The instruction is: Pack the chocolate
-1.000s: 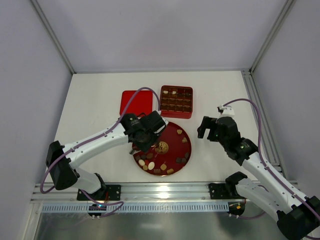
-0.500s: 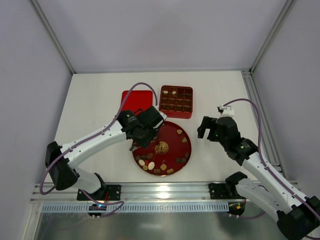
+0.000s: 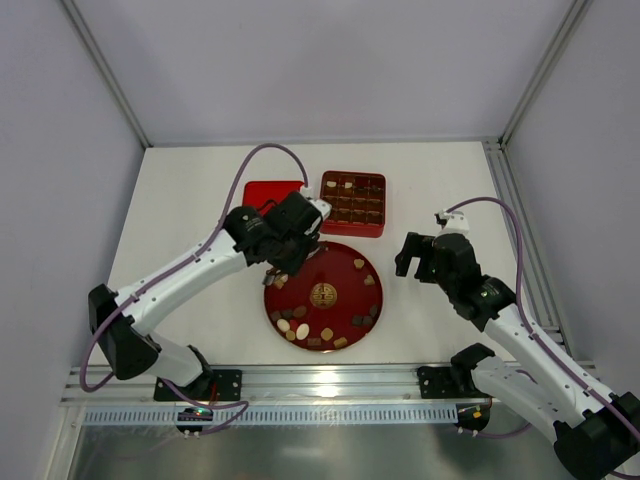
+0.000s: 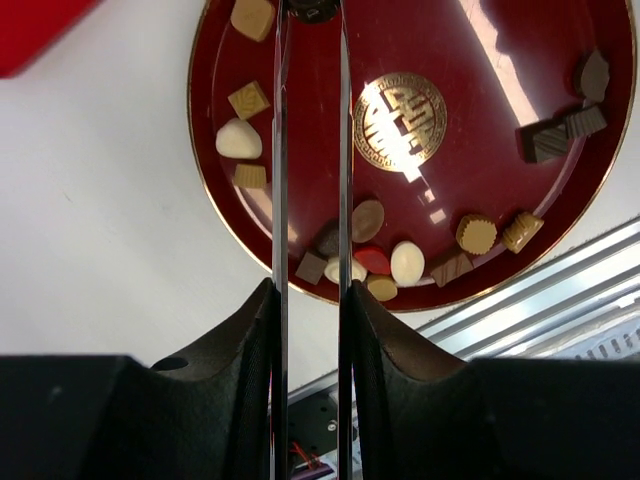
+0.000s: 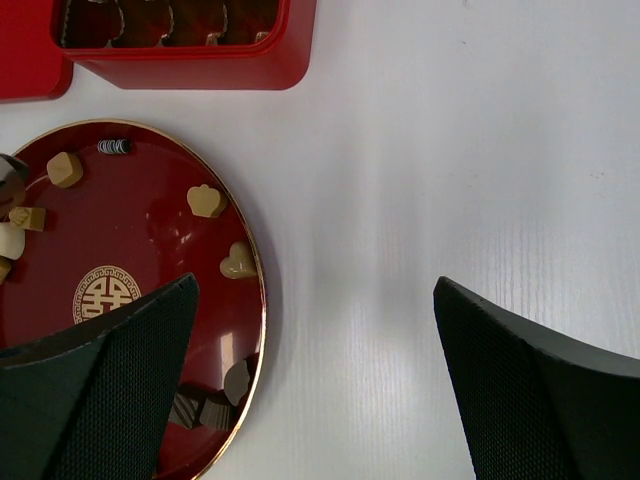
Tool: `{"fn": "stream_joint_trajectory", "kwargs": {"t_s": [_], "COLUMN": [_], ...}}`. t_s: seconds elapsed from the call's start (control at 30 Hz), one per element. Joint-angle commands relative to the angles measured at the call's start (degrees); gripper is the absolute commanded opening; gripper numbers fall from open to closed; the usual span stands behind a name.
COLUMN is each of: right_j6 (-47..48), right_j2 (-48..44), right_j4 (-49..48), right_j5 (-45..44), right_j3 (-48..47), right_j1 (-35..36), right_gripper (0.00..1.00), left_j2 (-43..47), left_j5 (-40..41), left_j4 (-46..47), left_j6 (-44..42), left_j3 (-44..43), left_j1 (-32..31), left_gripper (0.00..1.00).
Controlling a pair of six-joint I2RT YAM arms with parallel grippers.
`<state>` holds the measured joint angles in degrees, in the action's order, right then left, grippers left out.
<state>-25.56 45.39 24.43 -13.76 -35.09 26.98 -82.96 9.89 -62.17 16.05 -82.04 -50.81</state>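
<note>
The left gripper (image 4: pixel 311 25) has its jaws drawn narrow, closed on a dark chocolate (image 4: pixel 314 9) pinched at the very tips. It hangs above the far-left rim of the round red plate (image 3: pixel 342 270). Behind that arm, towards the far edge of the tabletop (image 3: pixel 200 220), a flat red lid (image 3: pixel 262 190) lies partly hidden by the wrist.

The plate sits at the middle of the tabletop, closer to the near edge. A gold emblem (image 3: pixel 323 294) marks its centre, and loose chocolate pieces (image 3: pixel 301 330) in tan, cream and dark brown lie around it. Most are bunched along the near-left rim, a few lie on the far-left side, and others are spread along the right rim.

Just beyond the plate, right of the lid, stands the square red box (image 3: pixel 352 230). A few of its grid compartments already hold pieces, though how many is hard to tell.

The right gripper (image 5: pixel 315 285) is spread wide and holds nothing. It hovers over bare tabletop just right of the plate.
</note>
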Motion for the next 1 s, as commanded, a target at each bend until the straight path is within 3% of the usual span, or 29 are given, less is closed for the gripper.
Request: {"fn": "stream_joint_trajectory", "kwargs": {"t_s": [0.0,0.63,0.97], "right_j6": [0.34,1.83,2.18], "right_j2": [-0.3,1.72,1.63], "right_j4": [-1.84,-1.66,-1.84], "right_j5": [-1.36,-1.45,-1.53], "right_j3": [-0.86,-3.58,-3.32], "right_j1": [-0.17,-0.26,-0.44], "right_gripper": [1.0,1.0,1.0], "left_j2": [-1.32,-20.74,-27.52], "left_j5": [1.36,4.52,2.59], "left_j4": [4.34,12.69,15.76], "left_j6": [-0.23,-4.54,-4.37], "left_j3": [-4.09,-23.95,-25.89], "left_j1": [1.15,8.97,11.96], "left_gripper": [0.32,0.32,0.31]}}
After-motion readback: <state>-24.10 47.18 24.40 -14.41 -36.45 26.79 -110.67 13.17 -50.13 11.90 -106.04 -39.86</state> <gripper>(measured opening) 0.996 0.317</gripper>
